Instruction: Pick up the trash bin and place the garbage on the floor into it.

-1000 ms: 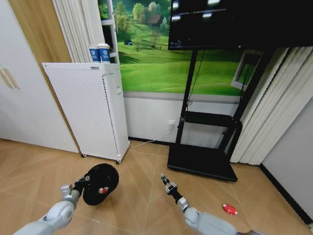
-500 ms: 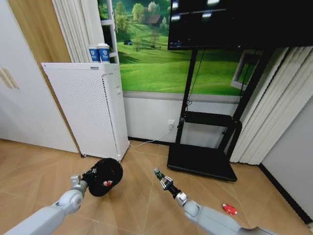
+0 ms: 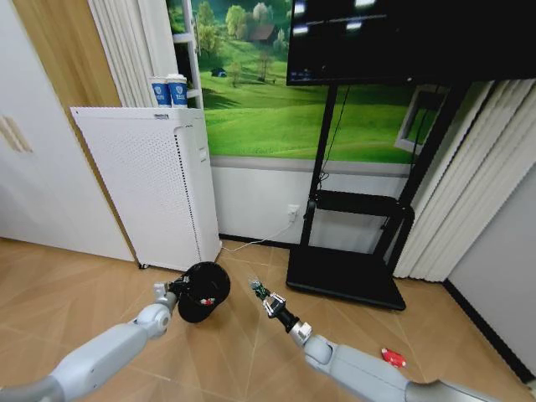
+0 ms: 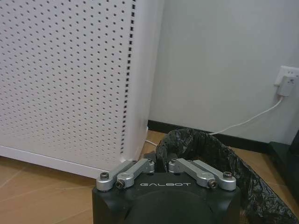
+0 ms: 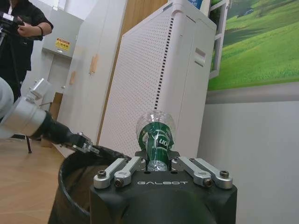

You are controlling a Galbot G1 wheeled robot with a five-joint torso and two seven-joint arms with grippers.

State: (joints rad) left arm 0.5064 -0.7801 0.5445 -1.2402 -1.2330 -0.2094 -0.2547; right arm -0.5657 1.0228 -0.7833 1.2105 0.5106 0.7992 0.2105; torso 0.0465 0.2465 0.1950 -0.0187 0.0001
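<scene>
Bin held up in my left gripper, bottle in my right.

My left gripper (image 3: pixel 173 287) is clamped on the rim of the trash bin (image 3: pixel 203 292), holding it off the floor beside the white perforated unit (image 3: pixel 155 180). My right gripper (image 3: pixel 258 290) is closed on the bottle (image 5: pixel 155 135), just beside the bin's mouth. A red wrapper (image 3: pixel 393 358) lies on the floor, well apart.

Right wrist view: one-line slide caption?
Right claw grips the bottle beside the bin, whose rim the left claw holds.
</scene>
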